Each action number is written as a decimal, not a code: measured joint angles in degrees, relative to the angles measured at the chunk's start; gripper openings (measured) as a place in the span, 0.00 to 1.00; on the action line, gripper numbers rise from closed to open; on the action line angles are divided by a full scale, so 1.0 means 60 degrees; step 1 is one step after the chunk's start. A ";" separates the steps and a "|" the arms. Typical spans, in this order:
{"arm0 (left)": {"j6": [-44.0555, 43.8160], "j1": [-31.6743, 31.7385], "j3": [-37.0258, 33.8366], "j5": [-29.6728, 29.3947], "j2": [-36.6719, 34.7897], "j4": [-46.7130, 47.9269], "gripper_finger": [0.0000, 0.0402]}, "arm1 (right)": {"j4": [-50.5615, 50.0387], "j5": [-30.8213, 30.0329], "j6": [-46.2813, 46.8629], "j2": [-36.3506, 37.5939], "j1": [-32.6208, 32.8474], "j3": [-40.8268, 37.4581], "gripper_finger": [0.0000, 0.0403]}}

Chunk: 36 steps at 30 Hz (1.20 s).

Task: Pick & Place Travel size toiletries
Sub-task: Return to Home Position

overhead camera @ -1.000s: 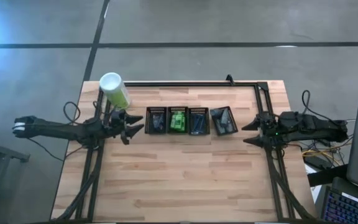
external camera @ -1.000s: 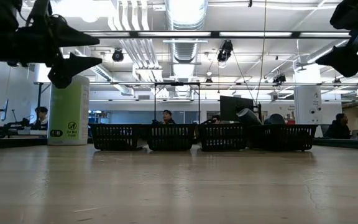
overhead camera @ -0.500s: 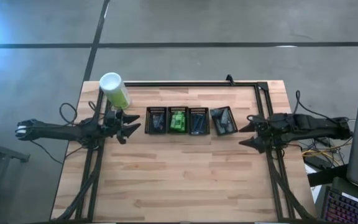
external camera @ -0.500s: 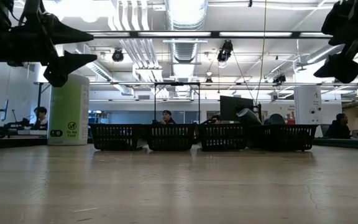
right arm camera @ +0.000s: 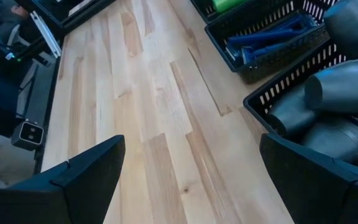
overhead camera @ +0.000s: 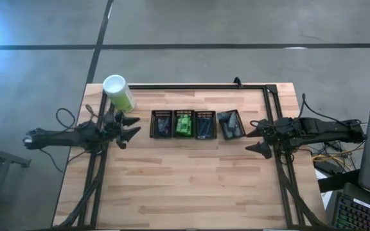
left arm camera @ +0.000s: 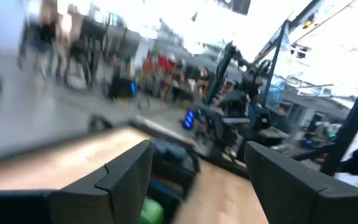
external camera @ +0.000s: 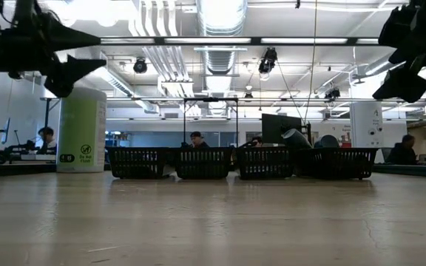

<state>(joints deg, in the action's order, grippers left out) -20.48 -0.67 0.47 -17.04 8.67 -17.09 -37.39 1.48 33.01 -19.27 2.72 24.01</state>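
Four black mesh bins stand in a row at mid-table. From left to right they hold dark tubes (overhead camera: 161, 124), bright green tubes (overhead camera: 184, 123), blue razors (overhead camera: 205, 124) and grey oval bottles (overhead camera: 230, 123). The grey bottles (right arm camera: 337, 93) and razors (right arm camera: 272, 38) also show in the right wrist view. My left gripper (overhead camera: 135, 125) hovers open above the table, just left of the row (left arm camera: 197, 180). My right gripper (overhead camera: 250, 135) hovers open just right of the grey-bottle bin (right arm camera: 191, 180). In the low view both grippers, left (external camera: 98, 50) and right (external camera: 387, 59), hang well above the bins.
A tall pale-green, white-capped canister (overhead camera: 118, 94) stands upright on the table near its far left corner, just behind my left gripper. A dark rail (overhead camera: 198, 86) runs along the far edge. Bare wooden table (overhead camera: 191, 179) stretches in front of the bins. People sit in the room beyond.
My left gripper has drawn back toward the table's left edge, away from the bins. My right gripper has crept toward the grey-bottle bin. Both stay open. The bins and their contents have not moved.
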 joint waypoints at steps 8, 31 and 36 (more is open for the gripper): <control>0.2234 0.0729 -0.0007 0.1235 -0.1424 0.1731 0.65 | -0.0004 0.0000 0.0000 -0.0051 0.0003 -0.0004 0.91; 0.2809 0.1119 -0.0018 0.2557 -0.1278 0.2614 0.65 | -0.0007 0.0000 0.0000 -0.0066 0.0001 -0.0007 0.91; 0.2807 0.1119 -0.0018 0.2543 -0.1278 0.2611 0.65 | -0.0006 0.0000 -0.0002 -0.0066 0.0001 -0.0007 0.91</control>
<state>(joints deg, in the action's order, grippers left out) -3.64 6.04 0.36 -1.78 0.99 -1.43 -37.42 1.48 33.00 -19.66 2.73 23.97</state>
